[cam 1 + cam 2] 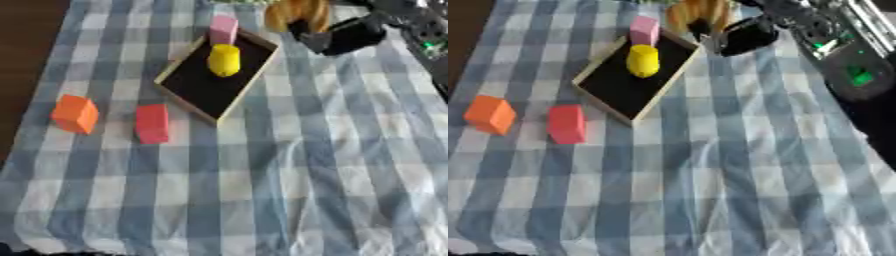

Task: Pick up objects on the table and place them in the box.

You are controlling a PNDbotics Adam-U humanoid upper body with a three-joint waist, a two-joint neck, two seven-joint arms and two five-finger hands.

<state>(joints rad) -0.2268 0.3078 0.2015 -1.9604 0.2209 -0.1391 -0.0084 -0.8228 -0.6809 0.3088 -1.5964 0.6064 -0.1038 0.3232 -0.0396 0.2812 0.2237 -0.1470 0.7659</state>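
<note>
A shallow wooden box (188, 102) with a black floor lies askew on the checked cloth. A yellow rounded object (224, 60) rests inside it. A pink block (223, 29) stands at the box's far corner; whether it is inside or just behind the rim I cannot tell. To the left of the box, a red block (151, 123) and an orange block (75, 114) sit on the cloth. My right hand (750, 36) reaches in from the upper right, beyond the box's far edge, with dark fingers curled round an orange-yellow object (696, 11). My left hand is out of view.
The blue-and-white checked cloth (289, 190) covers the table, with wrinkles in its middle. Dark bare table (26, 45) shows along the left edge. My right forearm (855, 70), with green lights, crosses the upper right corner.
</note>
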